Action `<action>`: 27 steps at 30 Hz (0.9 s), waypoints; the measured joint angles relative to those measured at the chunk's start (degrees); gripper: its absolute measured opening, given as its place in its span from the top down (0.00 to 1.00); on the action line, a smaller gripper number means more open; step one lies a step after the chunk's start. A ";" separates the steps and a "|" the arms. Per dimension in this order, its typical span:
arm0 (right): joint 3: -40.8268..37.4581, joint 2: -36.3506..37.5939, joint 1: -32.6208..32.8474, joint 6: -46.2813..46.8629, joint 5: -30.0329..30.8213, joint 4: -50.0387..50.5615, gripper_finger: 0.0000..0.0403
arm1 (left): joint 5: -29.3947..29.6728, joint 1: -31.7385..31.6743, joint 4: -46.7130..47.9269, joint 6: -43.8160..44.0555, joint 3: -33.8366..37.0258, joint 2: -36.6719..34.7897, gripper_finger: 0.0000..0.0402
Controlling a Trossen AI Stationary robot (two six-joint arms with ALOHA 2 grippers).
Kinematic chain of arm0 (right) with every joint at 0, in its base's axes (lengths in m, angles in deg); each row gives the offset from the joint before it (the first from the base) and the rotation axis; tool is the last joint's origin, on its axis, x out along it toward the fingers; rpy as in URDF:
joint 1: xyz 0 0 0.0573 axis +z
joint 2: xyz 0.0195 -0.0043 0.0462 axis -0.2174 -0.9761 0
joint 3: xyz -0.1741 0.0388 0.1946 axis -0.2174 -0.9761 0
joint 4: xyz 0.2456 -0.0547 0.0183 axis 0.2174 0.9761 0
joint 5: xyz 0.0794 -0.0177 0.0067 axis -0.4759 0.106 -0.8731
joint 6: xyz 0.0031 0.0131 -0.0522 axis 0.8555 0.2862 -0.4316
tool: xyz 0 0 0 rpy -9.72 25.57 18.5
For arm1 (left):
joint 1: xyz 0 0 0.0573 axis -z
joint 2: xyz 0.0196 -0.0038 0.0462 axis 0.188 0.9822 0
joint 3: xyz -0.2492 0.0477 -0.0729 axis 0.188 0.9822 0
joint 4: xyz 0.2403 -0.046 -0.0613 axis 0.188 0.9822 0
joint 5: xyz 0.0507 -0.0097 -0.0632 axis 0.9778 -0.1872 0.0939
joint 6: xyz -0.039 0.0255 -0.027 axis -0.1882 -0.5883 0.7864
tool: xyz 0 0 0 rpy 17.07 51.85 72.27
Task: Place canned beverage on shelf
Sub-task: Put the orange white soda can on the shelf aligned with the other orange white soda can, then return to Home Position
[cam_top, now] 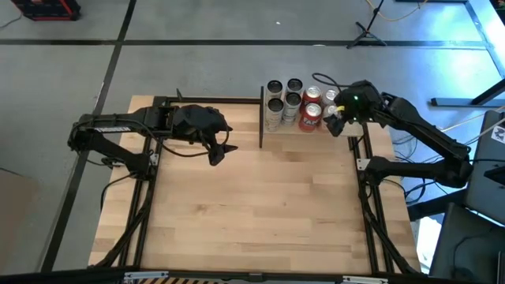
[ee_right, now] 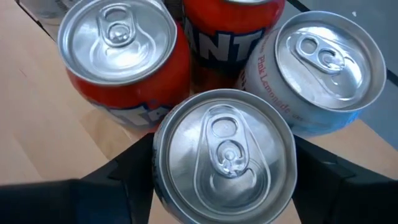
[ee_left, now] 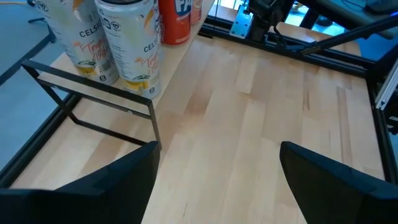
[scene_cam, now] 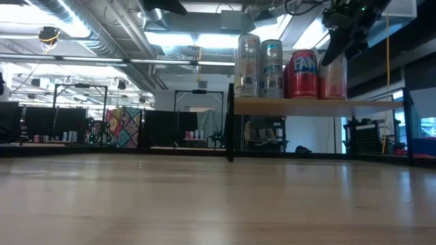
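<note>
From above, the right tool (cam_top: 338, 120) is over the cluster of cans on the shelf (cam_top: 312, 130); the left tool (cam_top: 219, 151) waits open above the counter (cam_top: 260, 213). From the right wrist, its fingers clasp a silver can (ee_right: 224, 152) touching neighbours; a jerky release could topple them. At table height, all cans stand upright.
</note>
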 joint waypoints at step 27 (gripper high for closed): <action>18.36 0.61 3.02 7.52 -19.40 -7.15 0.30 | 2.76 2.40 -0.26 -0.20 0.01 0.16 0.19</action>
